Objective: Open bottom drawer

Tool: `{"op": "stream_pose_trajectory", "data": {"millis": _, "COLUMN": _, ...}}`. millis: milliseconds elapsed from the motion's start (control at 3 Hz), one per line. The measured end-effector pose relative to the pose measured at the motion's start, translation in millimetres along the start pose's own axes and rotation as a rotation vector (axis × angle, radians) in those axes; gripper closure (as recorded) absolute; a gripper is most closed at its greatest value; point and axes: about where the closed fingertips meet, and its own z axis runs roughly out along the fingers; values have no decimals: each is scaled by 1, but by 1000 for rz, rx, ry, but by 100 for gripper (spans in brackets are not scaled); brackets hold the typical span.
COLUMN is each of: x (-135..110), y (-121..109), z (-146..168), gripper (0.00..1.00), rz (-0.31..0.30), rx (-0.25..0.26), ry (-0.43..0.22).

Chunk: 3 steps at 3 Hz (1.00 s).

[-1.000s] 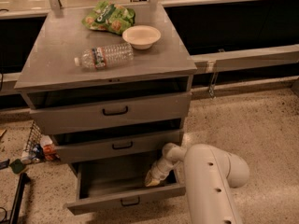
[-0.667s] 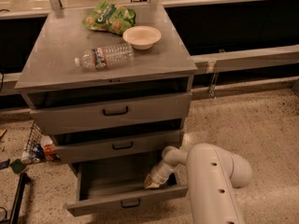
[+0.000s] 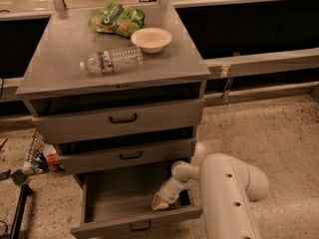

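Lower centre of the frame, the bottom drawer stands well out from the cabinet, with its inside on show. The white arm reaches in from the lower right, and the gripper sits down inside the drawer near its right wall. How far it is spread cannot be told. Up top lie a bottle, a bowl and a green bag.
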Motion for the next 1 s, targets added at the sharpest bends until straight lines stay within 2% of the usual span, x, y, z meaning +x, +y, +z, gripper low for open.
{"op": "stream_pose_trajectory", "data": {"millis": 333, "x": 0, "y": -1, "z": 0, "gripper": 100, "rz": 0, "rx": 0, "ry": 0}}
{"op": "stream_pose_trajectory", "data": {"millis": 667, "x": -5, "y": 6, "z": -7, "gripper": 100, "rz": 9, "rx": 22, "ry": -8}}
{"op": "stream_pose_trajectory", "data": {"millis": 1000, "x": -10, "y": 16, "z": -45, "gripper": 100, "rz": 29, "rx": 143, "ry": -14}}
